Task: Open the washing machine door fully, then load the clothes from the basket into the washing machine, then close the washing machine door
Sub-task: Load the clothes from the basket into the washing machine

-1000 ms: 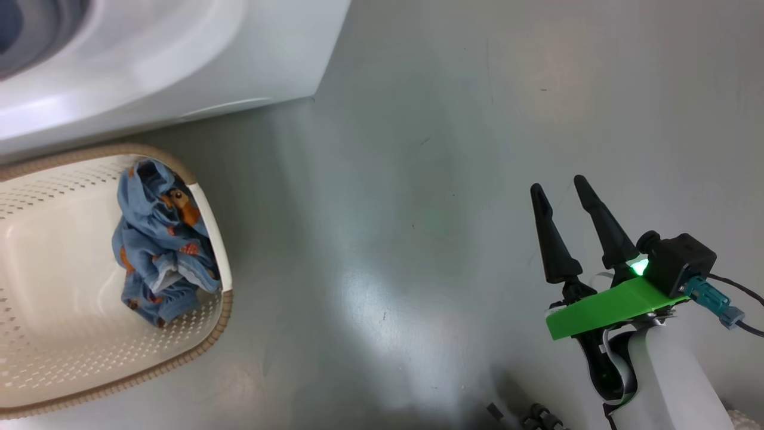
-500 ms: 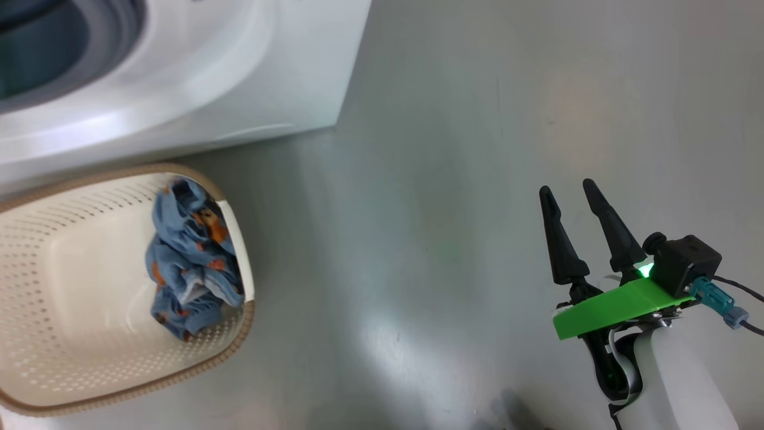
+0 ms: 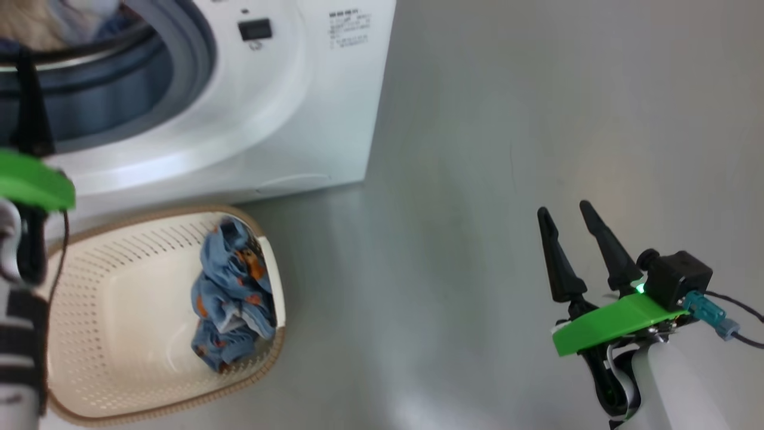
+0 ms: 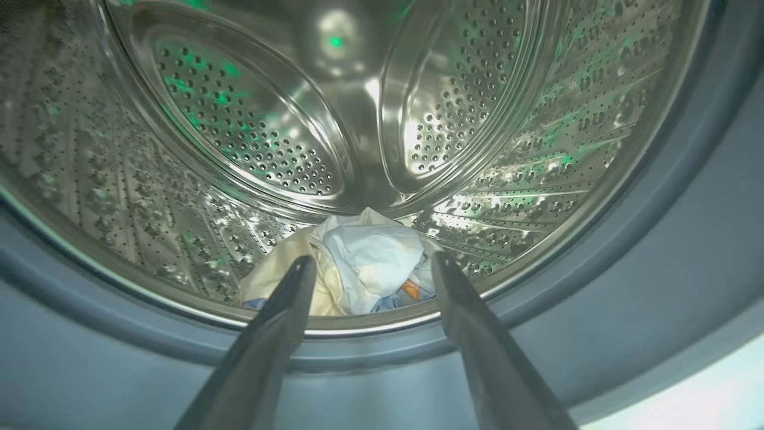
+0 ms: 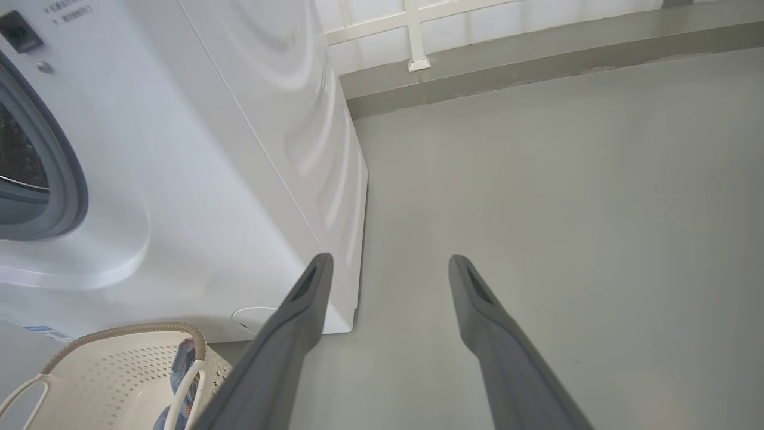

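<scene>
Since a second ago the head camera has swung, so the whole scene has slid across its view. More of the big white front-loading washing machine (image 3: pixel 298 89) now shows, with its round mouth. The left arm has come in at that view's left edge. The things themselves have not shifted.

The left pincer (image 4: pixel 373 261) points into the machine's mouth, its two long dark fingers spread wide with nothing between them. Just beyond their tips, low at the front of the perforated steel drum (image 4: pixel 239 119) and behind the grey-blue rubber gasket (image 4: pixel 686 209), lie a crumpled cream garment (image 4: pixel 364 263) and a pale blue one, with bits of orange and darker blue. The right pincer (image 3: pixel 563 208) hangs over the bare grey floor (image 3: pixel 477 149), well to the right of the machine, also open and empty.

The small cream perforated plastic basket (image 3: pixel 155 215) with its brown woven-look rim stands on the floor just in front of the machine. It holds one light blue garment (image 3: pixel 230 298) with orange prints, bunched against the basket's right wall.

By my reading the task is about halfway. The mouth stands uncovered, so the opening step looks done, and more than one garment is loaded. The blue garment must yet go from basket to drum, and the door closed after it.
</scene>
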